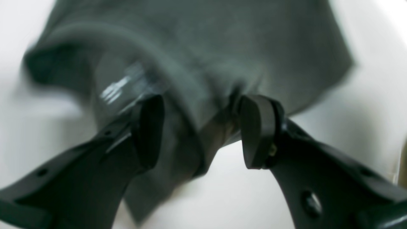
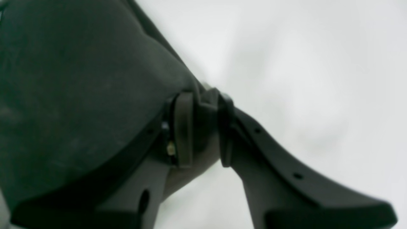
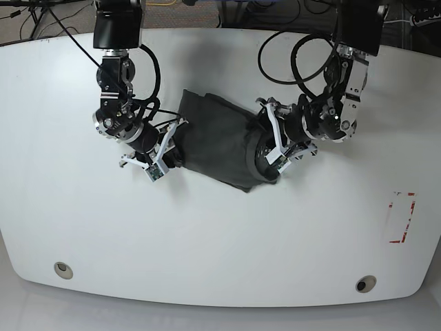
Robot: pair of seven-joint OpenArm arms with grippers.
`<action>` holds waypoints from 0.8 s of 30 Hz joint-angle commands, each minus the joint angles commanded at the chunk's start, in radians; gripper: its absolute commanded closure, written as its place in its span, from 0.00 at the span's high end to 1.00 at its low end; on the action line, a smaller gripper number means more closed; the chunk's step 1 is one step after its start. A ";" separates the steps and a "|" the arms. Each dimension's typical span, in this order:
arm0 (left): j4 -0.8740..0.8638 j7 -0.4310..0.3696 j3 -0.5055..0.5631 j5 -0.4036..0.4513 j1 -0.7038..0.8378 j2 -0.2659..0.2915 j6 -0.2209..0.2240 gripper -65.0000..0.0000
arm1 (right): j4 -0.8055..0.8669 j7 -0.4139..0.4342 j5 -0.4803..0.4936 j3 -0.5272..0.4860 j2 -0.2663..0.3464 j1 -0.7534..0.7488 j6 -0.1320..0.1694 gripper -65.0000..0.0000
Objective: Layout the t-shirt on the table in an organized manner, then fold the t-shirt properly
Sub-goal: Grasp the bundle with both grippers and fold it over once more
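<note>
The dark charcoal t-shirt (image 3: 217, 141) lies bunched in the middle of the white table (image 3: 220, 241). My right gripper (image 3: 171, 143) is at the shirt's left edge in the base view. In the right wrist view it (image 2: 204, 98) is shut on a fold of the t-shirt (image 2: 79, 95). My left gripper (image 3: 270, 143) is at the shirt's right edge. In the left wrist view its jaws (image 1: 203, 101) stand wide apart, with a fold of the t-shirt (image 1: 206, 47) running between the fingers (image 1: 257, 127). That view is blurred.
Two round metal grommets (image 3: 63, 269) (image 3: 364, 283) sit near the table's front edge. A red-outlined rectangle mark (image 3: 402, 217) is at the right. Black cables hang from both arms above the shirt.
</note>
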 joint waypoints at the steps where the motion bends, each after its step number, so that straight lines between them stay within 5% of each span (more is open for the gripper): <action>1: -0.011 0.000 0.000 0.000 -0.009 -0.002 0.000 0.55 | -0.012 0.009 0.000 0.000 0.002 0.000 0.000 0.19; 17: -0.279 -0.029 0.003 0.002 -0.221 -0.026 0.000 0.55 | 0.057 0.048 0.000 0.000 -0.006 -0.150 -0.005 0.19; 24: -0.308 -0.068 0.002 -0.003 -0.281 -0.046 -0.002 0.55 | 0.157 0.046 -0.009 -0.005 -0.066 -0.244 -0.008 0.19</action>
